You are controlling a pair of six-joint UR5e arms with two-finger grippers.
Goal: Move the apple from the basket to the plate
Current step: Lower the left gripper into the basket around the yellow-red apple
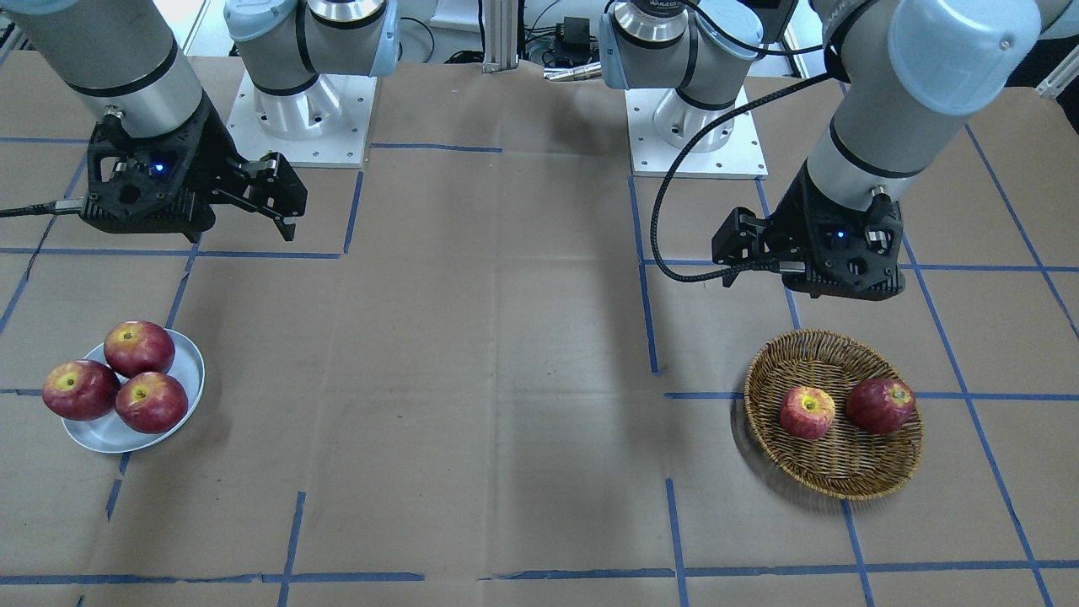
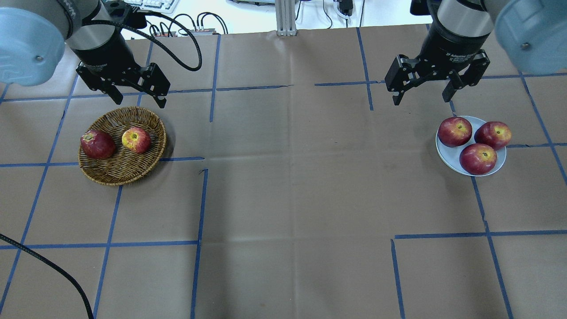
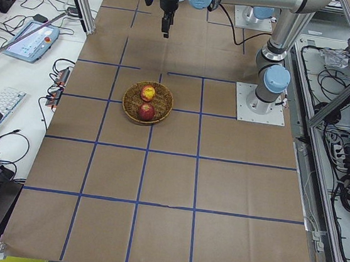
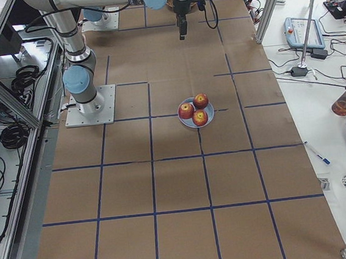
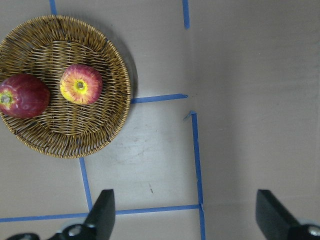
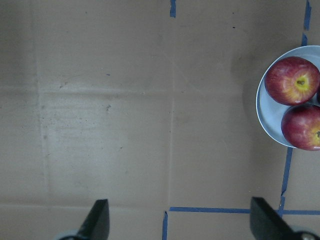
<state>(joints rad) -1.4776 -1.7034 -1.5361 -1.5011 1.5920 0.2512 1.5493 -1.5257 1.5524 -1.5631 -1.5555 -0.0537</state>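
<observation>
The pale apple [image 2: 136,139] lies in the basket [image 2: 118,170] beside a darker apple [image 2: 97,144]; probably firm, smooth and light, it is best gripped across its widest girth, while the left pincer [image 2: 140,101] and right pincer [image 2: 421,100] hang released.

Right wrist view: the plate [image 6: 265,117] runs off the frame at 3 o'clock, and its lower red apple [image 6: 302,127] is only partly seen. Left wrist view: the basket [image 5: 112,65] and its dark red apple [image 5: 25,96] are clipped at 9 o'clock. Only the fingertips of the left gripper [image 5: 184,210] show, at 5 and 7 o'clock. Front view: one of its fingers shows beside its housing. Left side view: too small to judge its opening.
</observation>
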